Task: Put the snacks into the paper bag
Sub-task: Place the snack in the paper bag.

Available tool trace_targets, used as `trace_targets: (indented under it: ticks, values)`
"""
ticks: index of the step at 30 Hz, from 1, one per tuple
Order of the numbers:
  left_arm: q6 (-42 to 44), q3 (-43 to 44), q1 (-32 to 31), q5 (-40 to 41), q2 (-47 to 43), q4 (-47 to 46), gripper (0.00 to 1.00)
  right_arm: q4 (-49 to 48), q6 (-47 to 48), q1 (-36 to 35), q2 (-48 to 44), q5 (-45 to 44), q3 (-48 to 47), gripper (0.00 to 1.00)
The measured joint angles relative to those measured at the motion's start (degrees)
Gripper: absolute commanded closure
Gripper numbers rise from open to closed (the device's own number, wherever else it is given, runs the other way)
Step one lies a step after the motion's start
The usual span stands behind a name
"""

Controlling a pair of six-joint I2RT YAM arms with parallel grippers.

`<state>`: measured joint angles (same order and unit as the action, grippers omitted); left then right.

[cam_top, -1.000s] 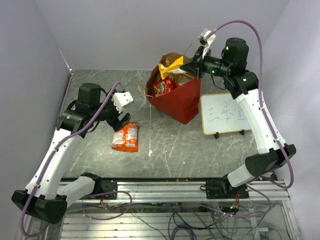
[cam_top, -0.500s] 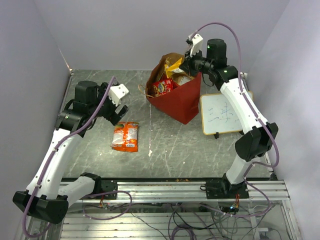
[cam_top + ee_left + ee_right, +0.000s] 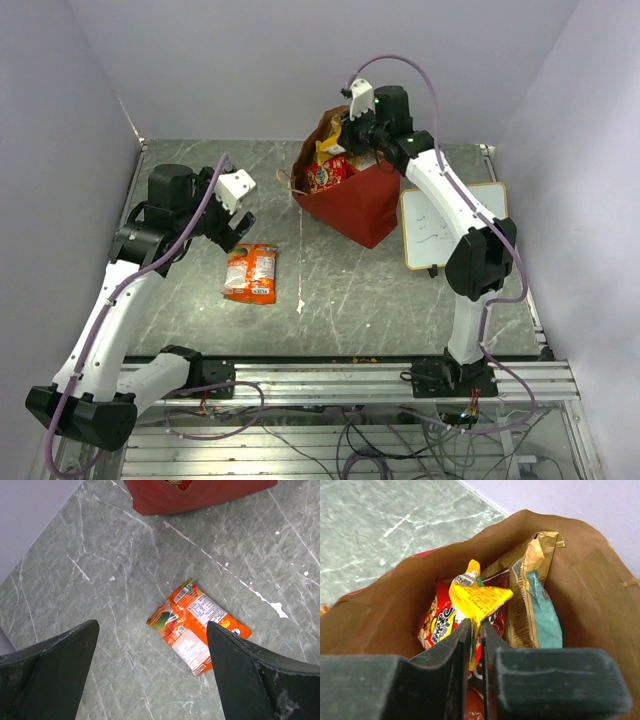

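orange packet point(image 3: 251, 273) lies flat; yellow packet point(image 3: 481, 600) inside bag point(image 3: 360, 205).

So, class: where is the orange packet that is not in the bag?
Top view: the orange packet lies flat on the table, left of centre, beside the left gripper, left of the paper bag.

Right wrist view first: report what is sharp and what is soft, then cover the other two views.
Right wrist: the yellow packet is crisp; the right gripper pinching it is dark and soft-edged. Left wrist: the orange packet is sharp; the open left gripper looms dark and slightly soft in front. Top external: even light, only faint shadows on the table.
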<state>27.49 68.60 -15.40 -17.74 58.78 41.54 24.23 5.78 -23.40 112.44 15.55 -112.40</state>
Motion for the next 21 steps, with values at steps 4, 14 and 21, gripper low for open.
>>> trace_targets:
  ticks: [4,14,21]
  values:
    - [0.0,-0.1,0.2,-0.2,-0.1,0.0,0.00,0.1,-0.2,-0.7,2.7,-1.7,-0.8,0.68]
    - [0.0,-1.4,0.3,-0.6,-0.1,-0.2,0.00,-0.4,2.2,-0.7,2.8,-5.8,0.1,0.57]
    - [0.1,-1.8,0.3,-0.6,0.3,-0.5,0.01,-0.4,3.3,-0.7,-0.5,-6.1,2.8,0.56]
